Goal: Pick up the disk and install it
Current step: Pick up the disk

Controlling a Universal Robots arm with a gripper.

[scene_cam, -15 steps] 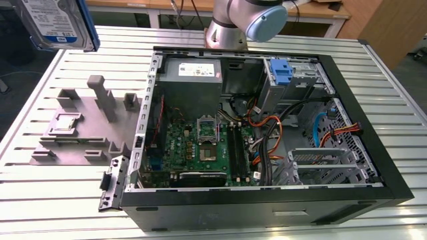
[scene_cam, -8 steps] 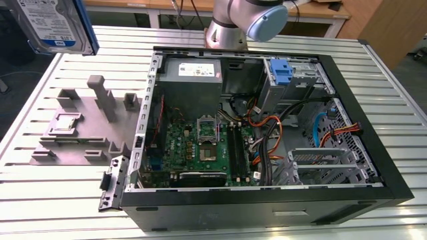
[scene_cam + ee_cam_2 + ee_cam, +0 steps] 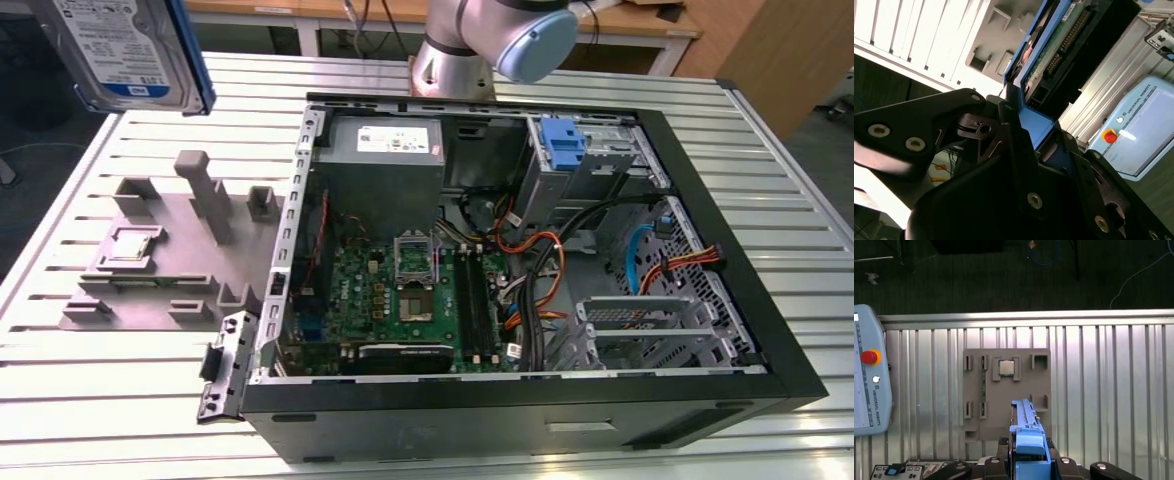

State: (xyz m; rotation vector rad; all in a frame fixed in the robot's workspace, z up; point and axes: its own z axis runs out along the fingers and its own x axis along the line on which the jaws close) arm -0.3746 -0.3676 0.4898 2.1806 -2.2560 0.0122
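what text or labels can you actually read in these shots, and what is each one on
the disk, raised at the exterior view's left: white-and-blue label, print too small to read.
power supply: white label, print too small to read.
teach pendant, first wrist view: one line of lettering below its red button, a maker's name, not quoted here.
motherboard: no markings that can be read.

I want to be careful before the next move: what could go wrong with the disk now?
1. The gripper holds the disk by its blue bracket, in the air above the table; if the plastic slips, the disk could fall.
2. Loose cables lie in the case beside the cage; the disk might snag on them.
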